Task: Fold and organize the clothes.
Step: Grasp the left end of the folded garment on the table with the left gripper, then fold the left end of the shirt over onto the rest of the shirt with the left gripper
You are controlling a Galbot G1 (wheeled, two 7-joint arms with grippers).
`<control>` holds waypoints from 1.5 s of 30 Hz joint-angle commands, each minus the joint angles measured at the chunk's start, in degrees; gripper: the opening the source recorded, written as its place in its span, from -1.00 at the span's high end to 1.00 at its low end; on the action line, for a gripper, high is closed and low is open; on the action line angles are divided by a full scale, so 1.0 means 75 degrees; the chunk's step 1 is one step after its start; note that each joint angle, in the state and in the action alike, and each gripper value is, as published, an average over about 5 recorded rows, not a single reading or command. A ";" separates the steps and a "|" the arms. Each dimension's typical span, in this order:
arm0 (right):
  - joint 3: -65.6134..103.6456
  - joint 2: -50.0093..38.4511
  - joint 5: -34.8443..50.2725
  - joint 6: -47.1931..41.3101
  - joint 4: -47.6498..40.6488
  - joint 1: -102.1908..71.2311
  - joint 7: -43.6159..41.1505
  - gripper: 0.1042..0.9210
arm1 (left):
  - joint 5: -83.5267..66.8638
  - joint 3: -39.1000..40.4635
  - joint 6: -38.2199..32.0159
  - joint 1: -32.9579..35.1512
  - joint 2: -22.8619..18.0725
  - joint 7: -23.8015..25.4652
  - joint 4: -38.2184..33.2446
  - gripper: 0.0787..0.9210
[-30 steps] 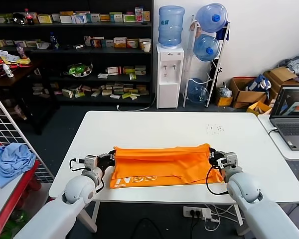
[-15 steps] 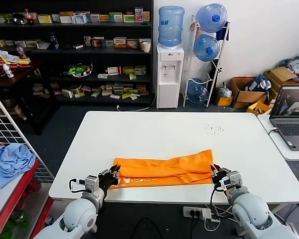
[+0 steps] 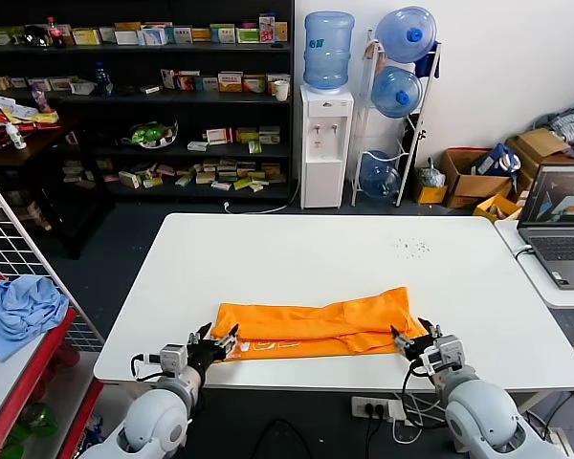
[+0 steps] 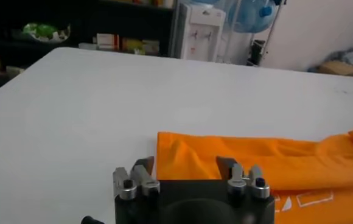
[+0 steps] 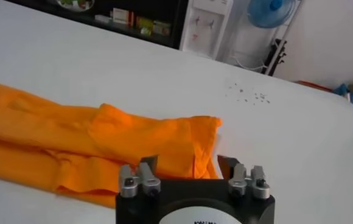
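Note:
The orange T-shirt (image 3: 316,325) lies folded into a long band across the near part of the white table (image 3: 297,249), with pale print near its left end. My left gripper (image 3: 215,346) is open at the shirt's left end, holding nothing; in the left wrist view (image 4: 185,165) the shirt (image 4: 274,161) lies just ahead of its spread fingers. My right gripper (image 3: 409,344) is open at the shirt's right end; in the right wrist view (image 5: 187,163) the crumpled shirt end (image 5: 134,143) lies between and ahead of its fingers.
A red cart at the left holds a light blue cloth (image 3: 19,311). A laptop (image 3: 560,225) sits on a side table at the right. Shelves, a water dispenser (image 3: 325,143) and boxes stand behind the table.
Both grippers drew the shirt toward the near edge, laid it down as a flat band, let go and now stand open at its ends.

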 commanded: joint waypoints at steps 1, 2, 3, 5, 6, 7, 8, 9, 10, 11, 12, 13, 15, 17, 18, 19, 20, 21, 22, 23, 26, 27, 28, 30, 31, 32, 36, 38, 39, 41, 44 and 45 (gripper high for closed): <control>0.0010 -0.0006 -0.0121 -0.0011 0.0144 -0.0177 0.0000 -0.69 | -0.0493 0.0004 0.0081 -0.0016 -0.0293 -0.0214 0.0369 -0.69; 0.0003 0.0004 -0.0156 -0.0009 0.0162 -0.0199 -0.0004 -0.72 | -0.0498 0.0013 0.0094 -0.0021 -0.0313 -0.0216 0.0391 -0.72; -0.0002 0.0014 -0.0175 -0.0008 0.0181 -0.0214 -0.0005 -0.74 | -0.0500 0.0022 0.0099 -0.0026 -0.0328 -0.0215 0.0405 -0.74; -0.0006 0.0026 -0.0183 -0.0014 0.0219 -0.0235 0.0000 -0.75 | -0.0493 0.0034 0.0093 -0.0040 -0.0354 -0.0212 0.0422 -0.75; -0.0007 0.0029 -0.0184 -0.0016 0.0236 -0.0242 0.0002 -0.76 | -0.0491 0.0037 0.0089 -0.0052 -0.0364 -0.0208 0.0427 -0.72; -0.0007 0.0029 -0.0184 -0.0019 0.0250 -0.0246 0.0004 -0.76 | -0.0490 0.0039 0.0085 -0.0065 -0.0371 -0.0205 0.0430 -0.68; -0.0007 0.0029 -0.0182 -0.0021 0.0258 -0.0247 0.0005 -0.76 | -0.0491 0.0041 0.0083 -0.0078 -0.0375 -0.0199 0.0430 -0.63; -0.0007 0.0029 -0.0180 -0.0026 0.0265 -0.0247 0.0005 -0.76 | -0.0493 0.0042 0.0079 -0.0090 -0.0378 -0.0192 0.0431 -0.57; -0.0009 0.0029 -0.0179 -0.0030 0.0267 -0.0247 0.0005 -0.76 | -0.0498 0.0042 0.0075 -0.0099 -0.0380 -0.0186 0.0434 -0.49; -0.0011 0.0031 -0.0179 -0.0035 0.0270 -0.0248 0.0005 -0.76 | -0.0509 0.0039 0.0071 -0.0107 -0.0381 -0.0178 0.0437 -0.43; -0.0012 0.0032 -0.0179 -0.0042 0.0272 -0.0251 0.0005 -0.76 | -0.0519 0.0035 0.0067 -0.0113 -0.0382 -0.0169 0.0442 -0.36; -0.0014 0.0033 -0.0179 -0.0049 0.0275 -0.0255 0.0005 -0.76 | -0.0527 0.0032 0.0063 -0.0116 -0.0382 -0.0158 0.0448 -0.28; -0.0013 0.0033 -0.0180 -0.0061 0.0285 -0.0275 0.0005 -0.76 | -0.0546 0.0030 0.0061 -0.0116 -0.0378 -0.0141 0.0453 -0.16; -0.0009 0.0028 -0.0176 -0.0071 0.0297 -0.0295 0.0008 -0.76 | -0.0553 0.0033 0.0059 -0.0110 -0.0369 -0.0128 0.0446 -0.02; -0.0007 0.0024 -0.0173 -0.0074 0.0305 -0.0305 0.0010 -0.76 | -0.0558 0.0035 0.0060 -0.0108 -0.0364 -0.0126 0.0437 0.05; -0.0005 0.0020 -0.0169 -0.0076 0.0313 -0.0312 0.0011 -0.76 | -0.0560 0.0036 0.0061 -0.0107 -0.0359 -0.0125 0.0429 0.13; -0.0003 0.0017 -0.0153 -0.0082 0.0329 -0.0319 0.0014 -0.76 | -0.0562 0.0037 0.0062 -0.0111 -0.0351 -0.0118 0.0421 0.19; 0.0000 0.0017 -0.0127 -0.0092 0.0352 -0.0325 0.0017 -0.76 | -0.0567 0.0037 0.0063 -0.0118 -0.0343 -0.0112 0.0414 0.25; 0.0003 0.0022 -0.0095 -0.0105 0.0376 -0.0331 0.0019 -0.76 | -0.0573 0.0038 0.0064 -0.0126 -0.0334 -0.0107 0.0410 0.33; 0.0007 0.0039 -0.0060 -0.0113 0.0401 -0.0336 0.0023 -0.76 | -0.0587 0.0040 0.0064 -0.0143 -0.0324 -0.0102 0.0410 0.40; 0.0013 0.0116 0.0002 -0.0083 0.0434 -0.0338 0.0051 -0.76 | -0.0648 0.0037 0.0064 -0.0211 -0.0299 -0.0109 0.0412 0.60; 0.0011 0.0149 0.0000 -0.0047 0.0433 -0.0337 0.0064 -0.76 | -0.0673 0.0026 0.0062 -0.0244 -0.0283 -0.0113 0.0411 0.66; 0.0009 0.0175 -0.0012 -0.0003 0.0433 -0.0338 0.0075 -0.76 | -0.0693 0.0001 0.0057 -0.0275 -0.0260 -0.0116 0.0412 0.74; 0.0015 0.0222 -0.0064 0.0147 0.0461 -0.0357 0.0082 -0.76 | -0.0737 -0.0090 0.0045 -0.0336 -0.0159 -0.0112 0.0429 0.83; 0.0023 0.0242 -0.0099 0.0246 0.0489 -0.0376 0.0087 -0.76 | -0.0761 -0.0155 0.0035 -0.0364 -0.0076 -0.0104 0.0450 0.87; 0.0037 0.0257 -0.0131 0.0349 0.0527 -0.0400 0.0089 -0.76 | -0.0778 -0.0230 0.0023 -0.0391 0.0035 -0.0090 0.0487 0.88; 0.0126 0.0323 -0.0269 0.0662 0.0729 -0.0516 0.0138 -0.76 | -0.0796 -0.0566 0.0031 -0.0502 0.0696 -0.0007 0.0805 0.89; 0.0170 0.0352 -0.0387 0.0777 0.0806 -0.0569 0.0158 -0.76 | -0.0797 -0.0761 0.0081 -0.0548 0.1124 0.0031 0.0997 0.89; 0.0188 0.0363 -0.0445 0.0833 0.0835 -0.0592 0.0163 -0.76 | -0.0798 -0.0858 0.0106 -0.0569 0.1337 0.0048 0.1082 0.89; 0.0213 0.0385 -0.0537 0.0928 0.0877 -0.0618 0.0165 -0.76 | -0.0795 -0.1064 0.0153 -0.0606 0.1752 0.0082 0.1249 0.89; 0.0217 0.0417 -0.0626 0.1041 0.0896 -0.0617 0.0164 -0.76 | -0.0761 -0.1349 0.0184 -0.0692 0.2233 0.0125 0.1517 0.89; 0.0213 0.0427 -0.0650 0.1074 0.0893 -0.0609 0.0163 -0.76 | -0.0745 -0.1428 0.0185 -0.0735 0.2369 0.0140 0.1607 0.89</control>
